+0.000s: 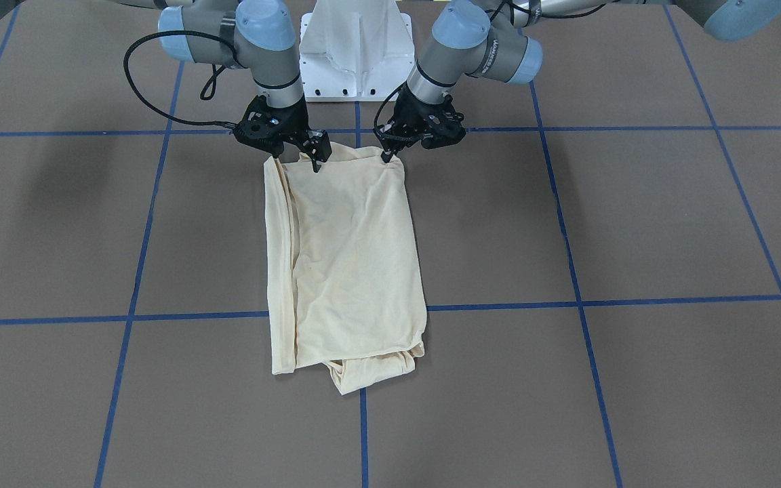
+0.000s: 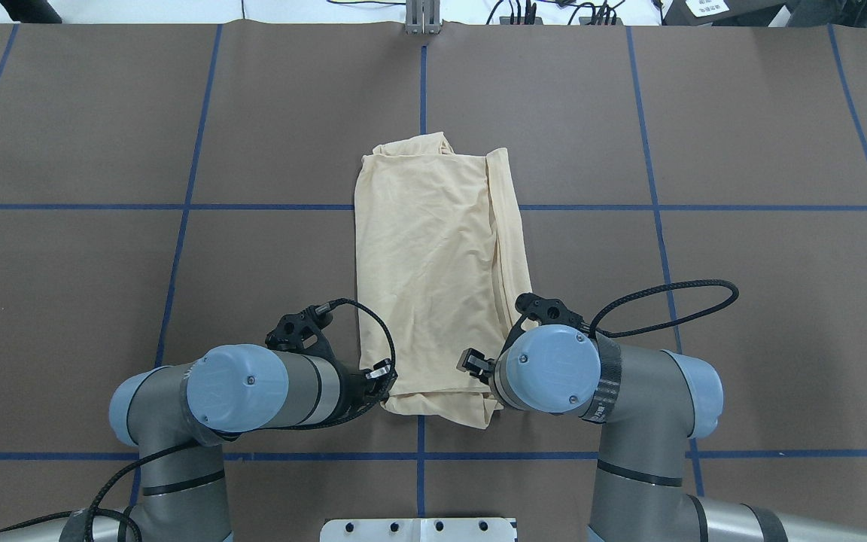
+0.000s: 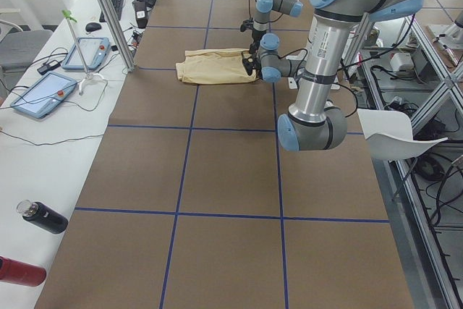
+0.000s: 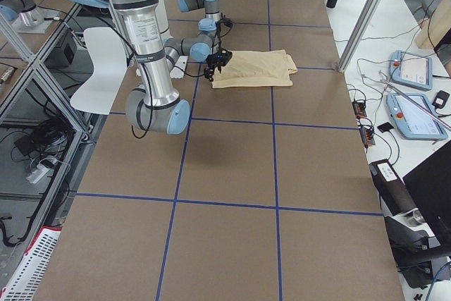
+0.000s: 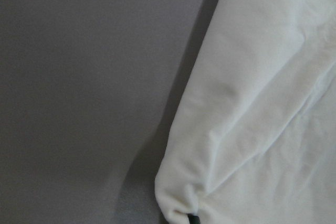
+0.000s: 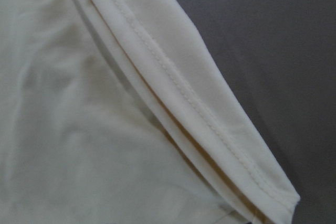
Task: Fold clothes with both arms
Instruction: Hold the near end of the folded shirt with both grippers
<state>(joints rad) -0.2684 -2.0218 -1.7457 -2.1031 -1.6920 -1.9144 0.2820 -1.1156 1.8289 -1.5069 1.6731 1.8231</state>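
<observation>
Midway through the folding, by the look of it: sides already turned in, the crosswise fold not yet made. Shows the shirt (image 1: 356, 257) lying flat on the brown surface (image 1: 634, 224) as a long narrow strip down the centre of the front-facing frame, crossing a blue tape line (image 1: 194, 316), with a doubled layer along its left-hand edge and a bunched bit of cloth poking out at the lower end. No print, collar or label on show. Puts the left tool (image 1: 388, 157) at the strip's upper-right corner and the right tool (image 1: 314, 161) at its upper-left corner, both low against the surface. Reads the left tool as narrow, tips pinched on the corner of cloth. Backed by the left wrist view, with the cloth puckered around a dark tip at the bottom edge of frame. Reads the right tool as wide open, tips apart over the cloth's edge and not gripping it, though none of the tips show in the right wrist view, only the stitched hem running to a corner. Next, most likely: close the right tool on the cloth, lift both corners together, carry them toward the lower end of the front-facing frame, and lay them on the far edge. Calls for equal height and pace on both sides — otherwise a risk of skewing the thin cloth or dragging the lower layers along.
</observation>
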